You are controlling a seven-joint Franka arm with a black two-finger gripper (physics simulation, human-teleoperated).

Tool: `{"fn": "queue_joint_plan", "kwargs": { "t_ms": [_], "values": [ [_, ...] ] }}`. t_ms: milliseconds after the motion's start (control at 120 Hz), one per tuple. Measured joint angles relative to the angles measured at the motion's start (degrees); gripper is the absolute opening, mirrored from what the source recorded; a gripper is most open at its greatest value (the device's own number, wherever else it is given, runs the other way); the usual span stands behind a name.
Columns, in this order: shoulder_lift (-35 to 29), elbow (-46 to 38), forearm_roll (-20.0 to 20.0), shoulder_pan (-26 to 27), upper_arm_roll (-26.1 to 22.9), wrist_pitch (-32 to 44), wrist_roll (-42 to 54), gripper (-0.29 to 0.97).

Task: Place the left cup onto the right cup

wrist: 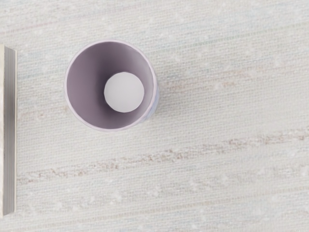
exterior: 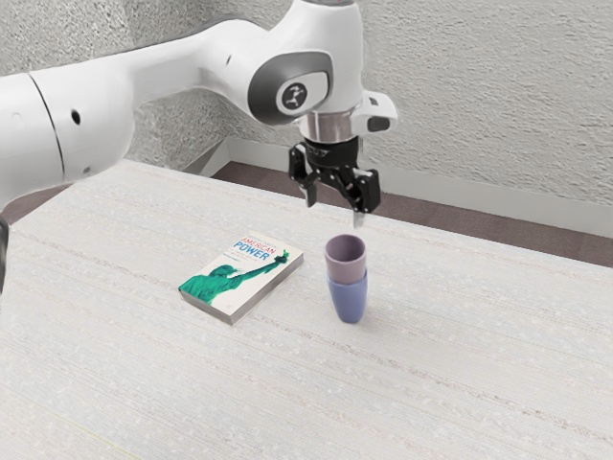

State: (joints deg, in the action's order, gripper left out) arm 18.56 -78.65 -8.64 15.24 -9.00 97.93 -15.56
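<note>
**A:** Since your gripper (exterior: 335, 206) hangs just above the stack with nothing in it, which step would you say you're on?

**B:** The last one — the release looks done. Your jaws stand apart and touch nothing. The mauve cup (exterior: 346, 253) sits nested in the blue cup (exterior: 349, 302), upright, its rim above the blue one's.

**A:** And from the wrist?

**B:** You look straight down into the mauve cup (wrist: 87, 87). A sliver of blue shows at its side, so the two seem well centred. The book (wrist: 7, 130) lies off to one side, apart from the cups.

**A:** So what does your next move call for?

**B:** Little, I'd judge — lift straight up with the jaws apart, so neither finger clips the rim. The stack stands on the table (exterior: 460, 364) near the book (exterior: 241, 276), not touching it. A low sideways swing could tip it, so clear the rim first, then pull away.
</note>
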Motion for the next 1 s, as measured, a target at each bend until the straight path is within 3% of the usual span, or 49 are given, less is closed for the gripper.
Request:
{"fn": "queue_joint_plan", "kwargs": {
  "t_ms": [358, 625, 1000],
  "values": [
    [-8.0, -7.7, 1.4, 4.3, 5.6, -0.5, -0.1, 0.68],
    [-10.3, -8.5, 3.2, 7.6, 10.8, -2.6, 0.3, 0.68],
    [-11.9, -8.5, 4.7, 6.9, 13.0, -5.6, 2.2, 0.68]
  ]
}}
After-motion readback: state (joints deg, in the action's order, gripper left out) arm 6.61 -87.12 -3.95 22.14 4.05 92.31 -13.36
